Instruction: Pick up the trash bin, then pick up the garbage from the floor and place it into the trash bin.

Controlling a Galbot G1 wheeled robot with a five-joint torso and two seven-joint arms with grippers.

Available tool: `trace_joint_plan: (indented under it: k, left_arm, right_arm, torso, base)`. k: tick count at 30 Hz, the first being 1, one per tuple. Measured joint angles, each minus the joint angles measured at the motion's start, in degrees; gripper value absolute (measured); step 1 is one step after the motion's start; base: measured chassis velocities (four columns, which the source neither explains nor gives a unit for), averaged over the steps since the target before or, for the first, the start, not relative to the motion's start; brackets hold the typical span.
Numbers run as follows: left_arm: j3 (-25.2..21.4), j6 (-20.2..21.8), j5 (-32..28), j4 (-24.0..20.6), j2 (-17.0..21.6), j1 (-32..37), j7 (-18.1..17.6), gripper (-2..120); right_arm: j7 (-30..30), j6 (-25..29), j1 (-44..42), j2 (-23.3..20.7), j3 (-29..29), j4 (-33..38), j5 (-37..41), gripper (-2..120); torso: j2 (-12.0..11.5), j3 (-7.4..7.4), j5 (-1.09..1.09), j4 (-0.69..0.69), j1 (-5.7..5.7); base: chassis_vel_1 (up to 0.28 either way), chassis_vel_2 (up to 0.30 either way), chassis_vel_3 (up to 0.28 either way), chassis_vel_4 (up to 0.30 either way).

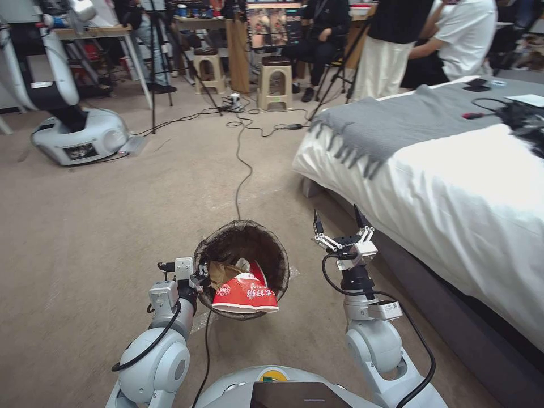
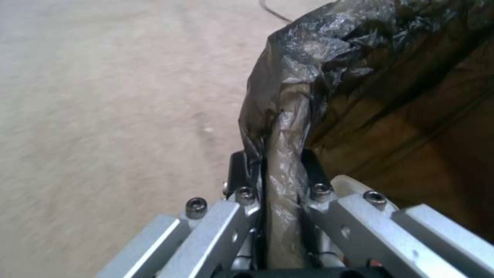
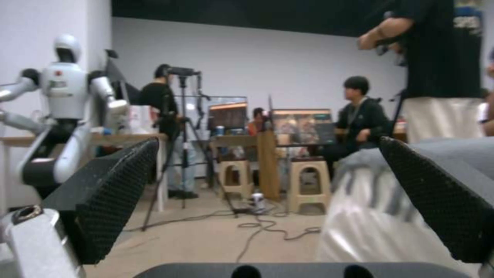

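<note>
The trash bin (image 1: 242, 266) sits low in front of the robot, at about 6 o'clock in the head view, above the floor (image 1: 113, 238). The left gripper (image 1: 199, 279) is clamped on its rim at the bin's 9 o'clock edge; the left wrist view shows the fingers (image 2: 315, 170) pinching the rim with the bag liner (image 2: 288, 116) folded over it. The bin looks light and fairly stiff, but the thin liner is slick and soft, so a hold on plastic alone could slip; pinching the hard rim through the liner seems the sound place.

Inside lie pieces of garbage: a red-and-white wrapper (image 1: 245, 293) riding over the near rim at 6 o'clock, and a brown paper bag (image 1: 224, 272) behind it. The wrapper is light and crinkly and could slide out if the bin tips.

The right gripper (image 1: 339, 224) hangs at the bin's 3 o'clock, apart from it, fingers spread and empty.

A bed (image 1: 453, 187) stands close at 2 o'clock, crowding the right arm. A cable (image 1: 241, 153) runs along the floor from 12 o'clock toward the bin.
</note>
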Motion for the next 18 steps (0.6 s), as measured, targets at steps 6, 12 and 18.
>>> trace_joint_plan:
  k: [6, 12, 18]
  left_arm:
    - [-0.47, 0.03, -0.41, -0.35, -0.14, 0.03, -0.21, 2]
    - [-0.89, -0.22, -1.40, -0.62, -0.26, -0.31, -0.53, 2]
    - [-0.83, -0.88, -1.71, -0.65, -0.29, -0.37, -0.63, 2]
  right_arm:
    - [-0.02, 0.19, 0.01, 0.04, 0.03, -0.10, -0.20, 100]
    - [-0.12, 0.46, -0.09, 0.14, 0.03, -0.12, -0.52, 100]
    - [-0.16, 0.55, -0.28, 0.25, 0.01, -0.14, -0.78, 100]
  torso:
    - [0.00, 0.00, 0.00, 0.01, 0.00]
    - [0.00, 0.00, 0.00, 0.01, 0.00]
    - [0.00, 0.00, 0.00, 0.02, 0.00]
  base:
    - [0.129, 0.115, 0.123, 0.127]
    - [0.126, 0.111, 0.130, 0.131]
    - [0.082, 0.080, 0.101, 0.089]
